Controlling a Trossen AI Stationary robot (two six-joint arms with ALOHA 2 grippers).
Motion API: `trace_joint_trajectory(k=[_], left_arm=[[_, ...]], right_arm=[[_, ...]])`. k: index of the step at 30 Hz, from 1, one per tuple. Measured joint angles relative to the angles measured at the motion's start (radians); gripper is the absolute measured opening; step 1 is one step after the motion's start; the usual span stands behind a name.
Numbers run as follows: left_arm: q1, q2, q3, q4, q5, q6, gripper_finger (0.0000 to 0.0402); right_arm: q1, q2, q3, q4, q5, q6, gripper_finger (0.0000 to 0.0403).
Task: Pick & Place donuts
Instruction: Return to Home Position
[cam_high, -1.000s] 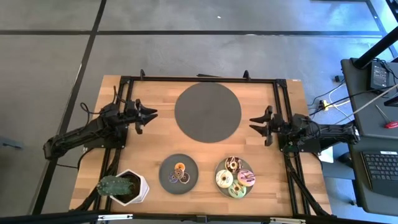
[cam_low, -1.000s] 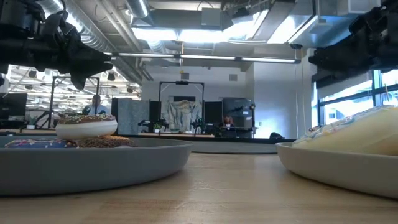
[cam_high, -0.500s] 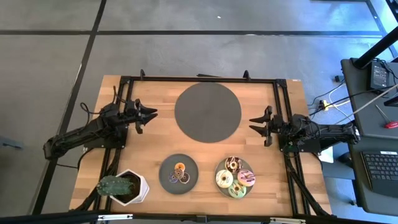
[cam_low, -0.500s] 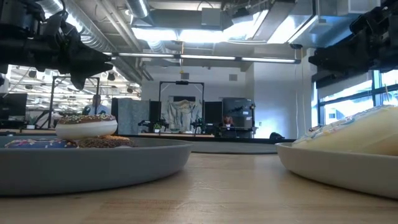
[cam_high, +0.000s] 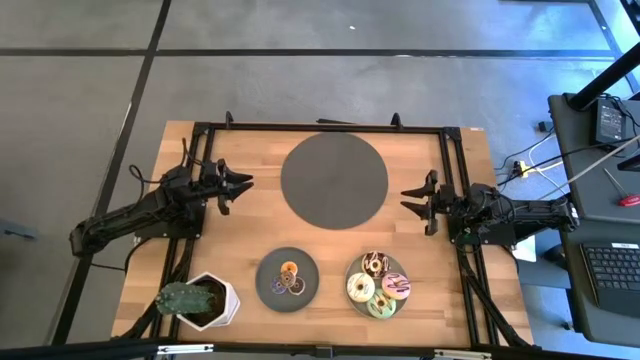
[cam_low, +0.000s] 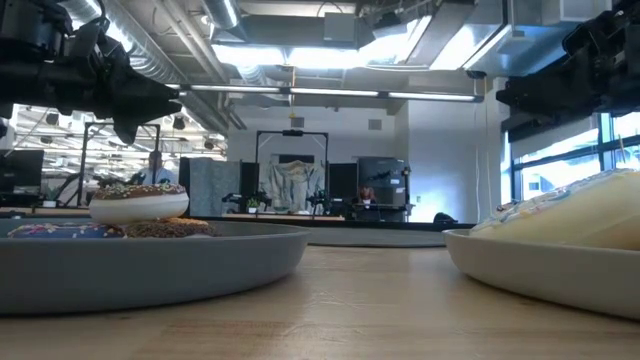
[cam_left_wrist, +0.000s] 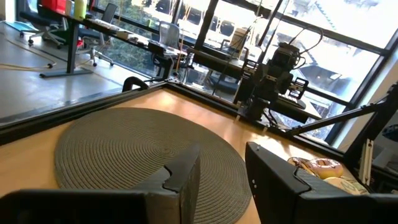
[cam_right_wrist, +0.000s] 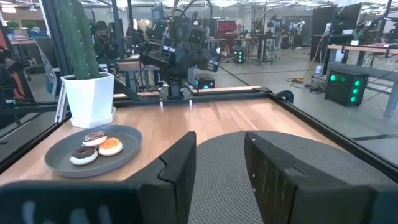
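Several larger donuts, with pink, white, green and sprinkled chocolate icing, lie on a grey plate near the table's near edge. Four mini donuts lie on a smaller grey plate left of it; the right wrist view shows them as mini donuts. My left gripper hovers open at the left of the big round mat, holding nothing. My right gripper hovers open at the mat's right edge, also holding nothing.
A cactus in a white pot stands at the near left corner. A black frame runs along the table's edges. Bare wood lies between the mat and the two plates. A desk with a keyboard stands right of the table.
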Motion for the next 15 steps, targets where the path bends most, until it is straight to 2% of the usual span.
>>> trace_joint_trajectory(k=[15], left_arm=[[0.000,0.000,0.000,0.000,0.000,0.000,0.0123]], right_arm=[[0.000,0.000,0.000,0.000,0.000,0.001,0.0138]])
